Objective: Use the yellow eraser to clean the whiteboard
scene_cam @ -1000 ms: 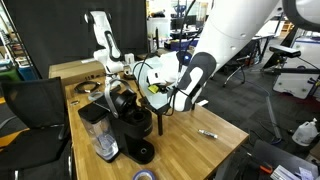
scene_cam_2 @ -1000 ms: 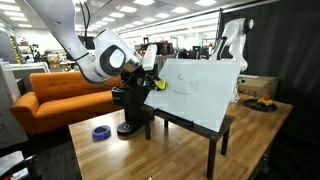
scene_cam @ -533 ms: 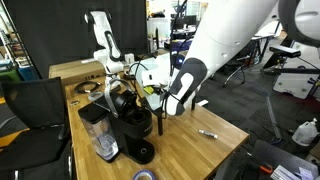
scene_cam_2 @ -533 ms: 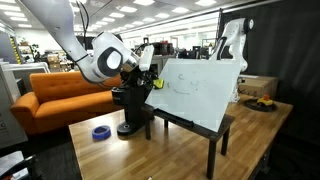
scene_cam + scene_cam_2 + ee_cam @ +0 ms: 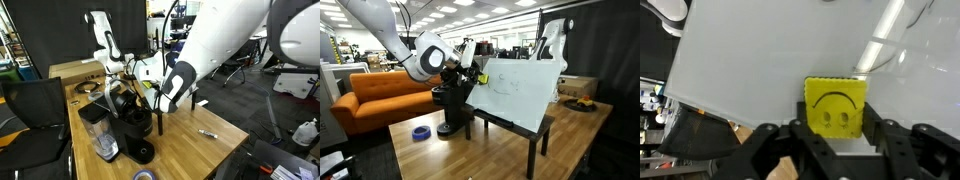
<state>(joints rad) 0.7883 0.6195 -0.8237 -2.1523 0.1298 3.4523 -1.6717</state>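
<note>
The yellow eraser (image 5: 835, 107), a flat square with a smiley face drawn on it, fills the middle of the wrist view. My gripper (image 5: 836, 126) is shut on it, one black finger on each side. The eraser lies flat against the whiteboard (image 5: 760, 50), which takes up most of that view. In an exterior view the whiteboard (image 5: 520, 90) stands tilted on a black stand on the wooden table, and my gripper (image 5: 477, 76) is at its upper left edge. Faint marks show on the board's face.
A black coffee machine (image 5: 450, 105) stands right below and behind my gripper. A blue tape roll (image 5: 421, 132) lies on the wooden table (image 5: 500, 150). A white marker (image 5: 208, 132) lies near the table's edge. A clear jug (image 5: 103, 140) sits by the machine.
My gripper has slid a little upward along the whiteboard's left edge with the eraser still held. The arm has shifted slightly in the exterior view.
</note>
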